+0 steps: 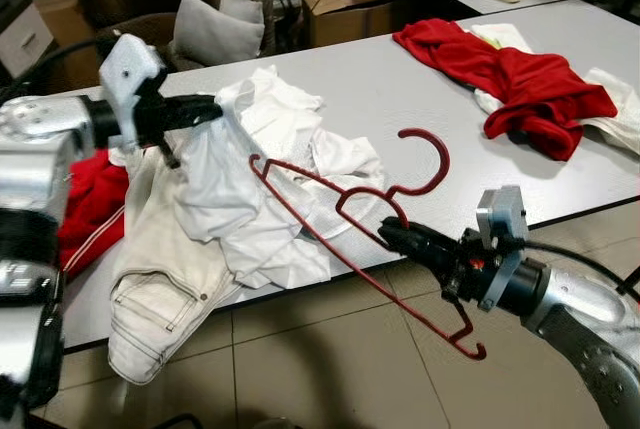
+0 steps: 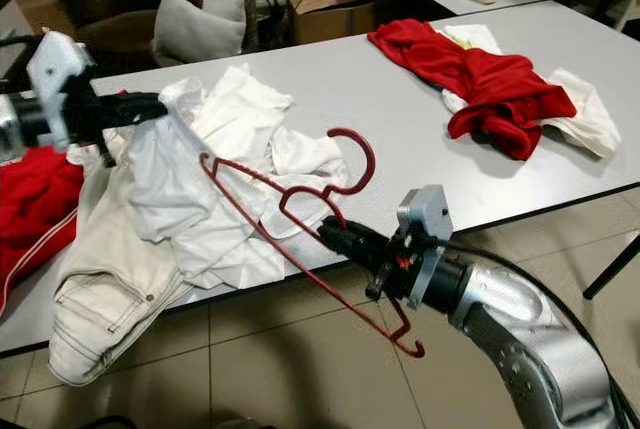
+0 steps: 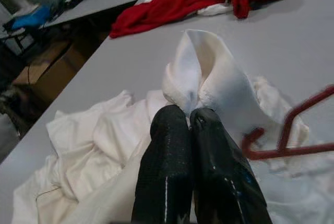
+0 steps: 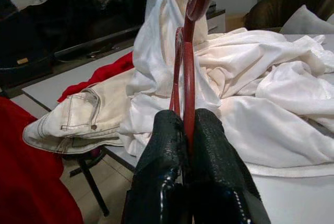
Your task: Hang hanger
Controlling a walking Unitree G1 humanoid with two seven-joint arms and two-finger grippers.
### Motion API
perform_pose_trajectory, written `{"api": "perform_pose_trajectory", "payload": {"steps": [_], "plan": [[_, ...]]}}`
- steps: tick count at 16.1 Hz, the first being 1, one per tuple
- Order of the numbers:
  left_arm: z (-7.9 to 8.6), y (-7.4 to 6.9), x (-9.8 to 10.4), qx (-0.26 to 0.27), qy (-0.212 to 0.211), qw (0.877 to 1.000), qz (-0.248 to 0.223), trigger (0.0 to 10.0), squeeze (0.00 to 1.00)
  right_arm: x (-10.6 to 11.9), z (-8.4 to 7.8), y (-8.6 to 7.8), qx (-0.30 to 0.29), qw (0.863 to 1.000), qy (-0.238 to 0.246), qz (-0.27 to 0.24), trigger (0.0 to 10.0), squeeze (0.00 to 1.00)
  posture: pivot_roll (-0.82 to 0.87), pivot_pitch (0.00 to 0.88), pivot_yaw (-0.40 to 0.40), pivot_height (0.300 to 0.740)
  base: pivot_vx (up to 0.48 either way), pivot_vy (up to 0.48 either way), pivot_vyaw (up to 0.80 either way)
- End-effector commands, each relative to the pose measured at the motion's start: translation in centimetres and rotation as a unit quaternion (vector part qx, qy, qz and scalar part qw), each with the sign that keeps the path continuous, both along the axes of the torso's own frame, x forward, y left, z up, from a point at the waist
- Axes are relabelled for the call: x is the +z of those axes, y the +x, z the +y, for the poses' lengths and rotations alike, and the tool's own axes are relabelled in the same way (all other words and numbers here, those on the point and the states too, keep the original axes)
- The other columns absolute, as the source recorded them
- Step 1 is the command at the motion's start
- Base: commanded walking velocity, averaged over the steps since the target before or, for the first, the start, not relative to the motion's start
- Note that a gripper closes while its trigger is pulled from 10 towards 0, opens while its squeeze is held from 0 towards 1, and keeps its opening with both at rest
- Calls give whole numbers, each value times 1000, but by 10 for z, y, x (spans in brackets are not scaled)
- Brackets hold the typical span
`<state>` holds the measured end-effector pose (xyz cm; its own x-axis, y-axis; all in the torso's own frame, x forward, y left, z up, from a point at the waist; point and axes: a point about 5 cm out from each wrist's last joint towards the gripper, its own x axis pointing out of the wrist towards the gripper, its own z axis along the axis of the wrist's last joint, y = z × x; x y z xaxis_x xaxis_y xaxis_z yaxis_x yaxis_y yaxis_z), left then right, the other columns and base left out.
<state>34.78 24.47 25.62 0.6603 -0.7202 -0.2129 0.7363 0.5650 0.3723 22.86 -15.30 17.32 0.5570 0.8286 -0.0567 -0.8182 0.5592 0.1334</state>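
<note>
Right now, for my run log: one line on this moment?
left tool: shut on white shirt | right tool: shut on red hanger | hanger beside shirt, table edge

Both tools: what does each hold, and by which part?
Right tool pinches the red hanger near the base of its hook; left tool pinches a fold of the white shirt.

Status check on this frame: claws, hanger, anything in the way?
Left claw shut on white shirt, lifting a fold. Right claw shut on red hanger, held over table edge. Shirt not on hanger yet; cream jeans underneath.
</note>
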Motion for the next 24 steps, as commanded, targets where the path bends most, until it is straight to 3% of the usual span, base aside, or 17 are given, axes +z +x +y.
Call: {"api": "perform_pose_trajectory", "payload": {"steps": [1,7,9,12,13,15,16,18,19,20,21,23,24], "plan": [[3,-3,7,2,1,1000,-12,0,0,-1,3,1,12,1000,-6,3,10000,0,37,0,98,740,0,0,0],[-19,-15,34,-33,-5,997,-68,0,0,-11,14,17,43,998,-42,35,10000,0,47,0,78,740,0,0,0],[-19,-20,38,-42,-2,997,-65,0,0,-12,13,26,17,998,-53,37,10000,0,47,0,78,740,0,0,0],[-9,-25,50,-23,-4,996,-88,0,0,2,12,41,-16,999,-27,17,10000,0,53,0,64,740,0,0,0],[4,-21,65,26,-19,991,-129,0,0,16,13,52,-28,1000,-8,-3,10000,0,55,0,59,740,0,0,0],[14,-15,81,82,-44,980,-178,0,0,29,14,63,-43,999,2,-29,10000,0,55,0,59,740,0,0,0],[21,-12,103,124,-81,959,-243,0,0,59,11,80,-84,990,37,-109,10000,0,63,0,46,740,0,0,0],[20,-16,120,123,-136,942,-282,0,0,85,7,90,-117,977,114,-140,10000,0,68,0,38,740,0,0,0],[18,-19,122,112,-152,940,-286,0,0,89,7,91,-119,975,127,-141,10000,0,68,0,37,740,0,0,0],[14,-21,114,98,-159,944,-270,0,0,85,7,90,-116,976,122,-138,10000,0,70,0,38,740,0,0,0],[3,-26,64,76,-134,970,-189,0,0,57,13,77,-101,985,81,-112,10000,0,67,0,41,740,0,0,0],[0,-32,21,92,-108,981,-134,0,0,37,16,65,-93,990,57,-91,10000,0,62,0,45,740,0,0,0],[0,-34,9,100,-102,982,-120,0,0,33,17,61,-90,991,54,-84,10000,0,61,0,45,740,0,0,0]]}}
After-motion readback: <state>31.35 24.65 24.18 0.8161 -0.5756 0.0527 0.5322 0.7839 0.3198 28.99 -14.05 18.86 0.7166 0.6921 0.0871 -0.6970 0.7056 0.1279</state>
